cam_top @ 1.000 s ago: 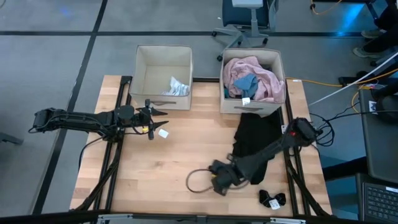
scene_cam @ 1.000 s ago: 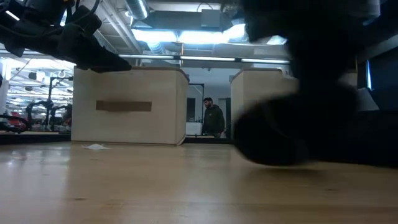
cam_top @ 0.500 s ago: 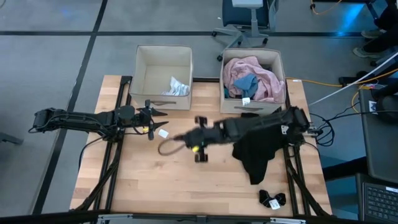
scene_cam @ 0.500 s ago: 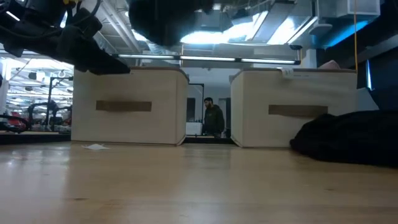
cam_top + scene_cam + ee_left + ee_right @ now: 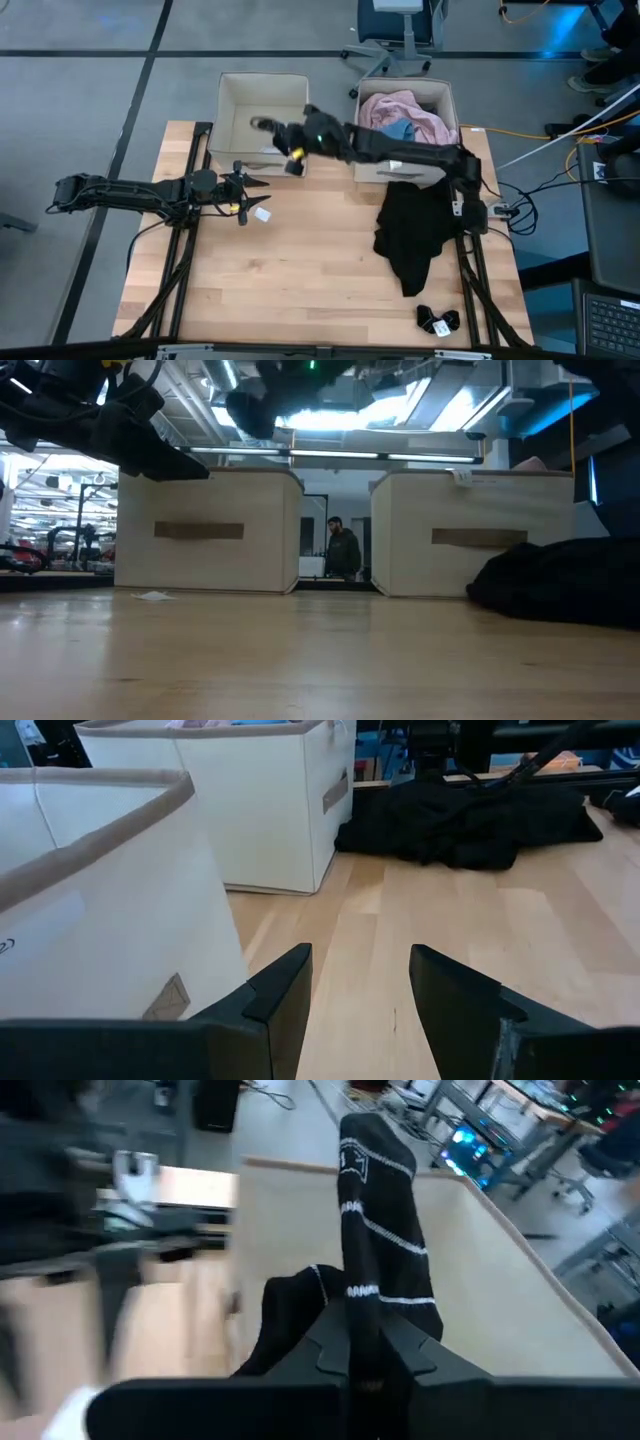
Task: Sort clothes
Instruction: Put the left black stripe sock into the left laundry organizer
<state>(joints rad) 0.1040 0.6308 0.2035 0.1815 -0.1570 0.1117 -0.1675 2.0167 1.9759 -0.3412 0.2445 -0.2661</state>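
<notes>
My right gripper (image 5: 280, 128) hangs over the left beige bin (image 5: 232, 110), shut on a black sock with white stripes (image 5: 380, 1210); the sock also shows in the high view (image 5: 260, 122). A striped white and grey sock (image 5: 286, 141) lies in that bin. The right bin (image 5: 448, 100) holds a pink shirt (image 5: 420, 115) and a blue piece (image 5: 395, 132). A black garment (image 5: 415, 235) lies on the table, its far end against the right bin's front wall. My left gripper (image 5: 360, 960) is open and empty before the left bin's front wall. My right gripper pinches the black sock between its two shut fingers, at a spot along its length (image 5: 362, 1312). One striped part reaches out ahead of the fingers, and another part (image 5: 285, 1320) bulges to one side. The sock is lifted clear, above the left bin's inside.
A small black and white pair of socks (image 5: 437, 321) lies near the table's near right corner. A white tag (image 5: 262, 213) lies on the wood by my left gripper. A person (image 5: 343, 548) stands far off in the room beyond the bins.
My right gripper has risen from the table's near middle and swung toward the far left, ending over the left bin. The black sock, which lay looped on the wood, has been lifted clear and carried along.
</notes>
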